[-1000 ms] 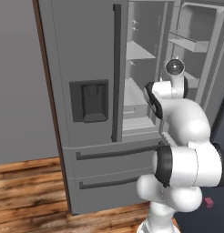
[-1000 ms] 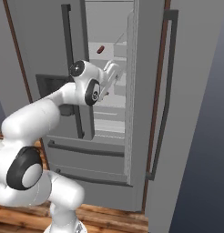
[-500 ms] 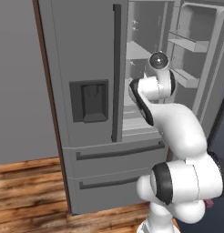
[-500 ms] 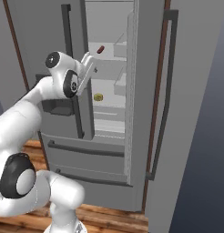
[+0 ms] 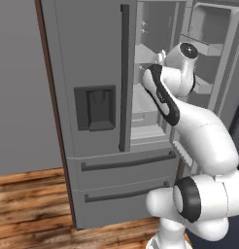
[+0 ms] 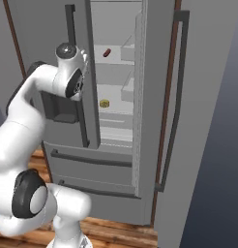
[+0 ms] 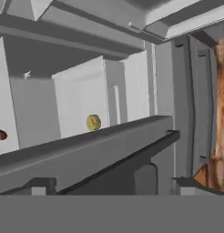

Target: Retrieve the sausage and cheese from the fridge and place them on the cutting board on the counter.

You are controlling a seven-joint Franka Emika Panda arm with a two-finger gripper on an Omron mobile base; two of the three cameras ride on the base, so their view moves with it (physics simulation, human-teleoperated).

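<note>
Sausage (image 7: 0, 134) cut by hand view's edge, cheese (image 6: 105, 103) tiny (shape unclear)

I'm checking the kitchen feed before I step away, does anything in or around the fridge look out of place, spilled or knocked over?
Nothing stands out. The fridge has one door swung open; the sausage lies on an upper shelf and the cheese on the shelf below, both lying on their shelves with no spill. The other door and the bottom drawers are closed.

One fridge (image 6: 116, 160) stands with one door open. Inside lie one sausage (image 6: 107, 52) at twelve o'clock and one cheese (image 6: 105, 103) chunk below it.
</note>
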